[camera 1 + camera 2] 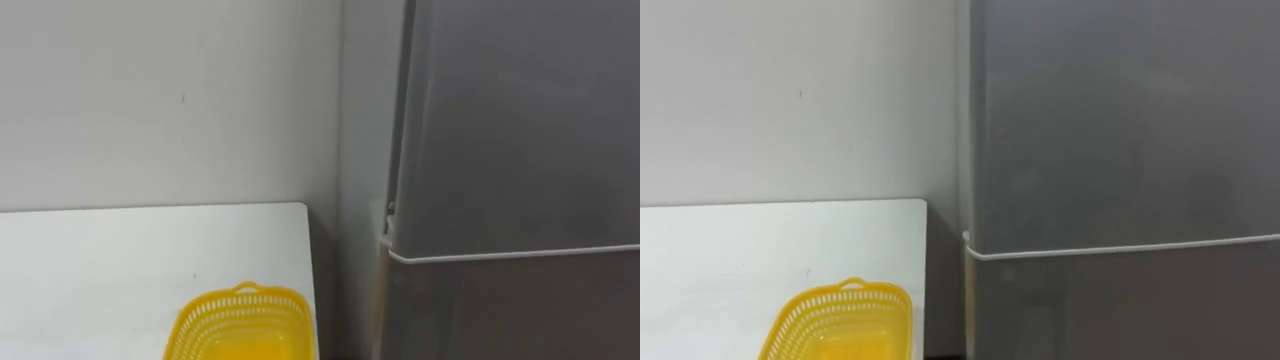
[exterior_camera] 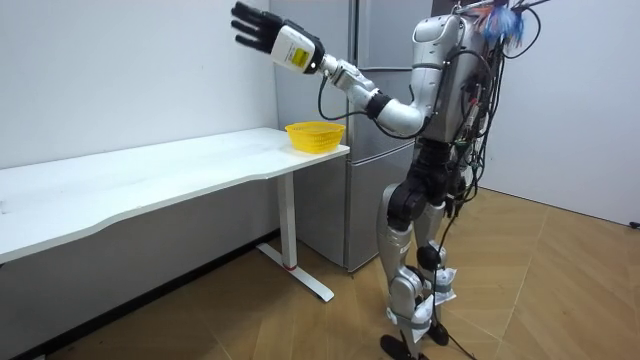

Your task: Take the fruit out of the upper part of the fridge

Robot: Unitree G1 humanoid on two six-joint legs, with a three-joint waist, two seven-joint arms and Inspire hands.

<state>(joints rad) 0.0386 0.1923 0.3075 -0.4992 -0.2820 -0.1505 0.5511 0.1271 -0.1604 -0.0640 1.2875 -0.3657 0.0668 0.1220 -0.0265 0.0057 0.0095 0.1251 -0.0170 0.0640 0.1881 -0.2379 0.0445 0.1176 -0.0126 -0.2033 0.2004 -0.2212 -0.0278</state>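
The item to retrieve cannot be seen. It is judged to sit behind the upper door (image 1: 510, 120) of the fridge (image 2: 362, 205), and that door is closed. The robot stands facing the fridge, with the desk (image 1: 100, 260) on its left. The left hand (image 2: 262, 28) is raised high above the desk's right end. Its fingers are straight and spread, grasping nothing, and it is well apart from the door.

Treat the door as the first thing to handle. Expect it to be rigid, smooth-faced and slippery, and likely held by a seal that resists the first pull. No handle shows on its face. A pale seam (image 1: 500, 253) divides the upper door from the lower door (image 1: 520, 310). Take hold at a vertical edge, not on the flat face. You cannot tell from these views which edge is hinged, so confirm this before pulling.

A yellow basket (image 1: 240, 322) stands by the desk's right edge, toward its front corner, near the fridge. It looks like light, stiff plastic mesh and is a likely place to set the item.
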